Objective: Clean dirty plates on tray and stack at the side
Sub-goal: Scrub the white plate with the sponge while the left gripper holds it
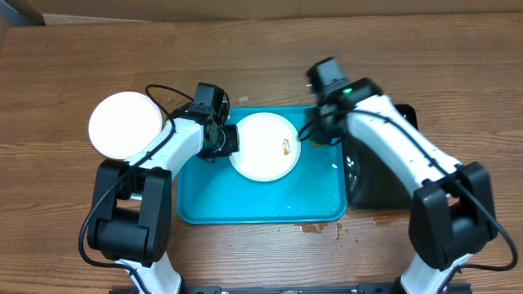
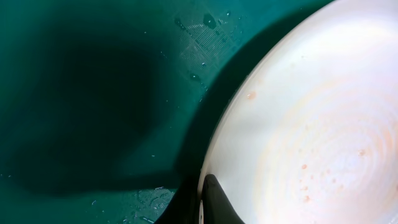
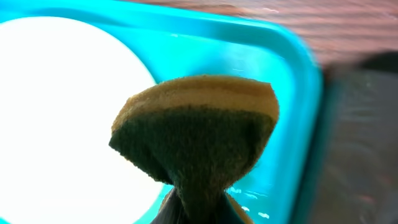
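On the blue tray, near 12 o'clock, lies the white plate. My left gripper pinches its 9 o'clock rim to hold it steady. My right gripper, at 3 o'clock, squeezes a sponge for wiping the brown smear.

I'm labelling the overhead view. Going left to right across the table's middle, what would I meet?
Bare white plate → left gripper → smeared plate → right gripper → black tray.

Plate in tray, 2nd plate L.
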